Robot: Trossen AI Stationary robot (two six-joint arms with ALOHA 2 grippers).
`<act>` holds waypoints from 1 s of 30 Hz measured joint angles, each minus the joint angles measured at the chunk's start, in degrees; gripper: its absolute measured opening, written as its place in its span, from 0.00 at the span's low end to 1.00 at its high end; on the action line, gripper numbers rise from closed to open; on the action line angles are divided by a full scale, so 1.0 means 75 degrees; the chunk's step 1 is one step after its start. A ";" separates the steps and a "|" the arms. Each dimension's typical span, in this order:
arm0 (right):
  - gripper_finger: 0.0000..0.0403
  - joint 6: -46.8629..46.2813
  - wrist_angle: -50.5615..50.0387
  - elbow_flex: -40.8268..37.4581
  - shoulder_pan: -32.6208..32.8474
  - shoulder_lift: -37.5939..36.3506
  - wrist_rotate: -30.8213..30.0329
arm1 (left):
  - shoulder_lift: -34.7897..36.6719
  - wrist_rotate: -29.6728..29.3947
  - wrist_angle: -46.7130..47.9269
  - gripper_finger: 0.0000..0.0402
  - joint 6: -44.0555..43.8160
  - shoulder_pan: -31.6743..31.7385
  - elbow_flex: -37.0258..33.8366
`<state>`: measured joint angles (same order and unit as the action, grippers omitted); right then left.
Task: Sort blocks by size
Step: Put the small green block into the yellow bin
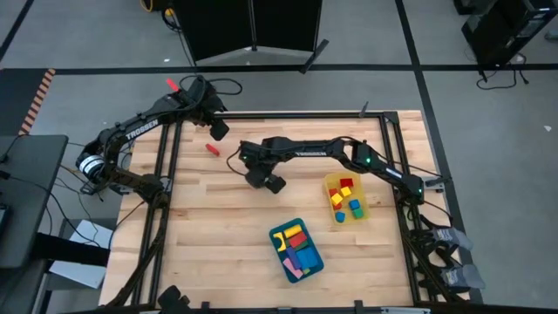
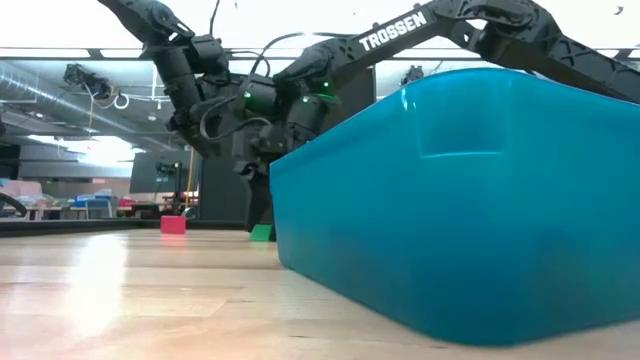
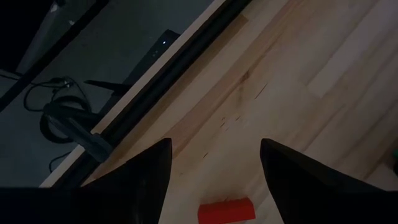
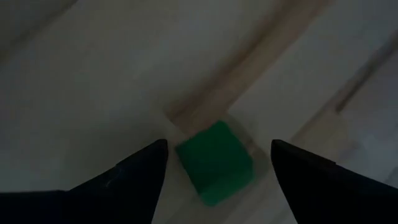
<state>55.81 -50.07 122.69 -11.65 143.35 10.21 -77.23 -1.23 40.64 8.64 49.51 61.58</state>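
Here, glossy green cube [image 4: 214, 163], grained wooden table [image 4: 93, 81]

A: What colour is the block [image 4: 214, 163] between the right gripper's [image 4: 217, 171] black fingers?

B: Green. The block [image 3: 226, 210] by the left gripper [image 3: 214, 180] is red.

A: And the boxes?

B: The tray [image 1: 316, 262] is blue. The bin [image 1: 330, 185] is see-through yellow. The table [image 1: 218, 227] is pale wood with stripes.
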 joint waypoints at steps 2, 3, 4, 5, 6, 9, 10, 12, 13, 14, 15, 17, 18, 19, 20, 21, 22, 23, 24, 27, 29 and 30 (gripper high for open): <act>0.74 0.0510 0.0091 0.0000 0.0070 -0.0012 -0.0231 | 0.0000 0.0001 -0.0003 0.63 0.0002 0.0000 0.0000; 0.74 0.0773 0.0111 0.0000 0.0090 -0.0014 -0.0321 | 0.0000 0.0001 0.0000 0.63 0.0003 0.0000 0.0000; 0.74 0.0990 0.0119 0.0000 0.0109 -0.0014 -0.0337 | 0.0000 0.0002 0.0000 0.63 0.0003 0.0000 0.0000; 0.74 0.1158 0.0124 0.0000 0.0130 -0.0014 -0.0342 | 0.0000 0.0000 0.0000 0.63 0.0006 -0.0001 0.0000; 0.74 0.1287 0.0133 0.0000 0.0140 -0.0014 -0.0378 | 0.0000 0.0002 -0.0003 0.63 0.0006 -0.0003 0.0000; 0.74 0.1402 0.0155 0.0000 0.0144 -0.0014 -0.0405 | 0.0000 0.0000 -0.0003 0.63 0.0009 0.0000 0.0000; 0.74 0.1414 0.0155 0.0000 0.0144 -0.0014 -0.0481 | 0.0000 0.0000 0.0000 0.63 0.0009 -0.0001 0.0000; 0.73 0.1415 0.0156 0.0003 0.0150 -0.0017 -0.0662 | 0.0000 0.0002 -0.0003 0.63 0.0009 -0.0002 0.0000; 0.73 0.1403 0.0145 0.0003 0.0142 -0.0017 -0.0671 | 0.0000 0.0002 -0.0001 0.63 0.0010 -0.0001 0.0000; 0.72 0.1385 0.0124 0.0006 0.0124 -0.0017 -0.0663 | 0.0000 0.0001 0.0000 0.63 0.0010 0.0000 0.0000; 0.72 0.1382 0.0099 0.0006 0.0112 -0.0017 -0.0658 | 0.0000 0.0002 0.0000 0.63 0.0010 -0.0001 0.0000; 0.71 0.1331 0.0071 0.0012 0.0110 -0.0017 -0.0683 | 0.0000 0.0002 0.0000 0.63 0.0012 0.0000 0.0000; 0.71 0.1233 0.0058 0.0012 0.0101 -0.0017 -0.0683 | 0.0000 0.0003 0.0000 0.63 0.0011 0.0000 0.0000; 0.70 0.1130 0.0037 0.0012 0.0080 -0.0017 -0.0669 | 0.0000 0.0001 0.0000 0.63 0.0011 0.0000 0.0000; 0.70 0.1051 -0.0007 0.0015 0.0061 -0.0017 -0.0633 | 0.0000 0.0000 0.0000 0.63 0.0012 -0.0003 0.0000; 0.70 0.0981 -0.0056 0.0017 0.0040 -0.0017 -0.0593 | 0.0000 0.0001 0.0000 0.63 0.0012 0.0000 0.0000; 0.69 0.0926 -0.0105 0.0020 0.0016 -0.0017 -0.0539 | 0.0000 0.0002 0.0000 0.63 0.0012 0.0000 0.0000; 0.69 0.0878 -0.0159 0.0020 -0.0014 -0.0017 -0.0473 | 0.0000 0.0001 -0.0003 0.63 0.0012 -0.0003 0.0000; 0.69 0.0806 -0.0201 0.0020 -0.0043 -0.0017 -0.0412 | 0.0000 0.0002 0.0000 0.63 0.0012 -0.0001 0.0000; 0.68 0.0635 -0.0269 0.0020 -0.0088 -0.0017 -0.0292 | 0.0000 0.0003 0.0000 0.63 0.0012 0.0000 0.0000; 0.67 0.0567 -0.0320 0.0020 -0.0131 -0.0014 -0.0146 | 0.0000 0.0002 0.0000 0.63 0.0009 0.0000 0.0000; 0.66 0.0558 -0.0374 0.0020 -0.0150 -0.0014 -0.0087 | 0.0000 0.0001 -0.0001 0.63 0.0010 0.0000 0.0000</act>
<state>59.99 -52.87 122.85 -12.77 143.24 9.56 -77.23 -1.23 40.64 8.72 49.52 61.58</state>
